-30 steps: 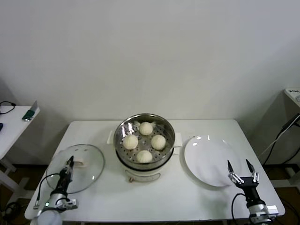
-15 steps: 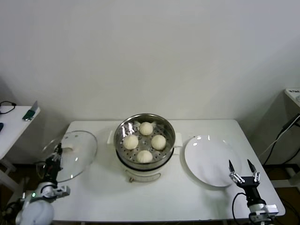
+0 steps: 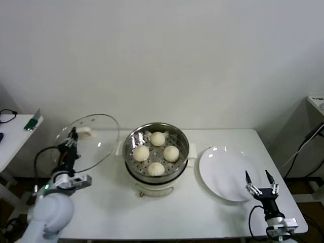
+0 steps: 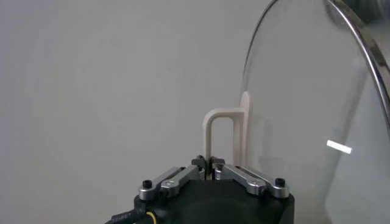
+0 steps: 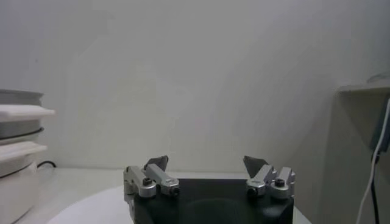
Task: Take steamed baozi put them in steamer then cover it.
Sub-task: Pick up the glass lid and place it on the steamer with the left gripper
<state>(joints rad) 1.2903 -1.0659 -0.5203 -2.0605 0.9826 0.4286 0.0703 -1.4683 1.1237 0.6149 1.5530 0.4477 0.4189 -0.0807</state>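
Several cream-white steamed baozi (image 3: 156, 152) lie in the shiny steamer (image 3: 132, 138), which sits on its cream pot base at the table's middle. To its left my left gripper (image 3: 71, 137) is shut on the cream handle (image 4: 220, 135) of the round glass lid (image 3: 96, 136). The lid hangs tilted in the air above the table's left part, clear of the steamer. My right gripper (image 3: 257, 177) stands open near the table's front right, with nothing between its fingers.
A flat white plate (image 3: 228, 173) lies right of the steamer, just behind the right gripper. A side table (image 3: 12, 131) with small items stands at the far left. A shelf edge (image 3: 317, 100) and a cable show at the far right.
My left gripper has lifted the glass lid off the table and carried it up and toward the steamer, tilting it more upright. The right arm has stayed where it was.
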